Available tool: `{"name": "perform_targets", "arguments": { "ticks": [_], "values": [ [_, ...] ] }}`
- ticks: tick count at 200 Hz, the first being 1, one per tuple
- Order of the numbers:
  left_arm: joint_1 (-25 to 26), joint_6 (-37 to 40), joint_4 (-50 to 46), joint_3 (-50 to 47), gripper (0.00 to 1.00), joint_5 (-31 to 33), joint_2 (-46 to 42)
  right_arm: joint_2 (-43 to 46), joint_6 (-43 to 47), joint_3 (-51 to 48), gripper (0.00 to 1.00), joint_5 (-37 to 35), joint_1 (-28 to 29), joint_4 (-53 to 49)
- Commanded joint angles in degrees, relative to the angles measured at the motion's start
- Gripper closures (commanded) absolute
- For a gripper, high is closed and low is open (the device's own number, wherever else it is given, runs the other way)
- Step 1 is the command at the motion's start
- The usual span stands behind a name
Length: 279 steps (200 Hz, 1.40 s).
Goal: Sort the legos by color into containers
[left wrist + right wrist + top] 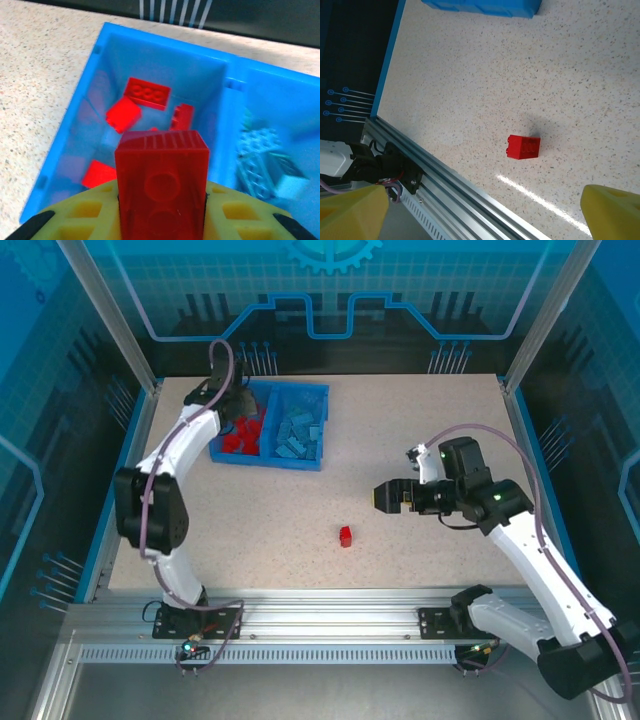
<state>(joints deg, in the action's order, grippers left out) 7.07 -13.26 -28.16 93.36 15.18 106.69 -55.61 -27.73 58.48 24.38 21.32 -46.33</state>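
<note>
Red lego (pixel 161 185) between left fingers (pixel 92 212)

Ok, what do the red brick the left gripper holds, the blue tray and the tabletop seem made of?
Red brick: rigid moulded plastic, glossy, slightly translucent; crisp ribs and circles. Tray: smooth blue plastic, soft sheen, moulded rounded corners. Tabletop: speckled beige, probably laminate or stone-look composite; a glare streak suggests a satin finish.
</note>
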Motion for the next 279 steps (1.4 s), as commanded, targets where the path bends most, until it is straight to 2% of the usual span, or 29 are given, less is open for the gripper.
{"name": "perform_targets", "arguments": {
  "ticks": [1,36,55,72,109,151,185,217,248,279],
  "values": [
    [-2.8,2.0,0.0,6.4,0.73,-4.6,5.7,1.7,-1.1,0.3,0.00,-0.7,-0.1,-1.2],
    [-3.7,2.6,-3.5,18.0,0.59,-6.4,15.4,2.5,-1.4,0.7,0.00,-0.6,-0.1,-2.1],
    [-3.7,2.2,-5.3,21.5,0.52,-6.4,17.4,3.7,-1.5,0.5,0.00,-1.3,-0.1,-2.5],
    [-3.7,1.1,-5.5,21.6,0.51,-7.3,16.7,4.5,-1.8,0.2,0.00,-2.0,-0.1,-2.6],
    [-3.7,-0.8,-5.3,17.1,0.49,-8.5,10.9,4.0,-2.1,0.1,0.00,-1.5,-0.1,-1.6],
    [-1.2,-9.2,-3.1,1.7,0.50,-14.2,-6.7,1.6,-2.9,0.5,0.00,-1.8,-0.1,0.6],
    [8.5,-13.8,-2.7,-11.4,0.51,-13.0,-22.2,0.8,-3.5,-0.5,0.00,-4.0,-0.2,2.7],
    [20.5,-19.3,-2.4,-22.5,0.53,-6.8,-31.3,-0.6,-3.7,-0.7,0.00,-4.8,-0.3,3.5],
    [31.7,-25.3,-4.2,-29.3,0.53,-3.6,-32.9,-0.9,-3.7,-1.2,0.00,-5.2,-0.6,3.8],
    [41.5,-31.8,-3.6,-31.6,0.48,-3.8,-28.6,-1.2,-3.6,-1.8,0.00,-5.0,-0.8,3.9]
  ]
}}
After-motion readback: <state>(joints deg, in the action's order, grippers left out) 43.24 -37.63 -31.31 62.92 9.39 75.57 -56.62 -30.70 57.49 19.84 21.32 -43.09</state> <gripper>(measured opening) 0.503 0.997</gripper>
